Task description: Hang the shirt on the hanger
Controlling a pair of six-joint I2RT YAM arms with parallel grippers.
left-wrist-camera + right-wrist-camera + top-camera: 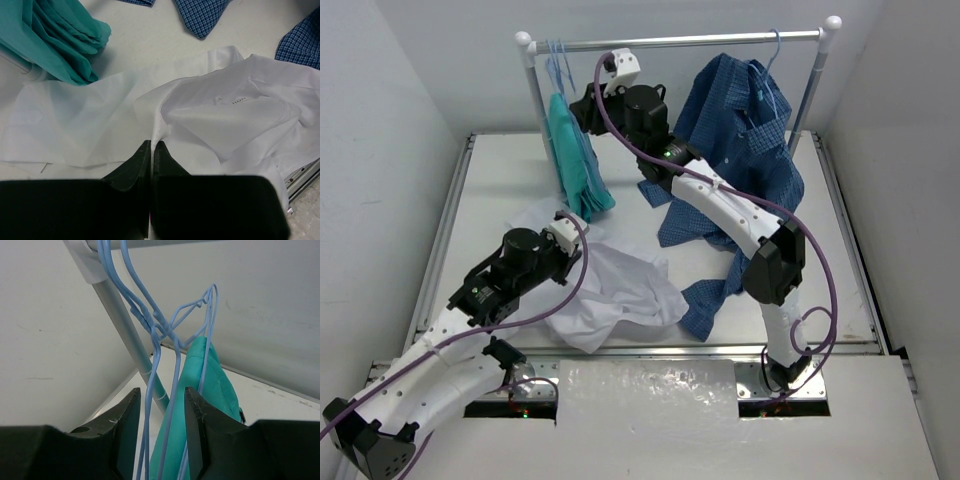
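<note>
Left jaws pinching thin shirt (225, 125), right jaws straddling wire hanger (151, 385)

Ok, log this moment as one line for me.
left gripper: shut on shirt | right gripper: open, jaws around hanger wire on rack, not gripping yet | shirt: not on hanger

Left arm (450, 350): we list it reaching forward from the near-left base, wrist held low over the counter (510, 180). Left pincer (152, 145): fingers pressed together, a fold of the shirt (225, 115) nipped at their tips. Right arm (720, 205): elbow bent, forearm stretched far and leftward. Right pincer (161, 390): raised high, jaws standing apart.
</note>
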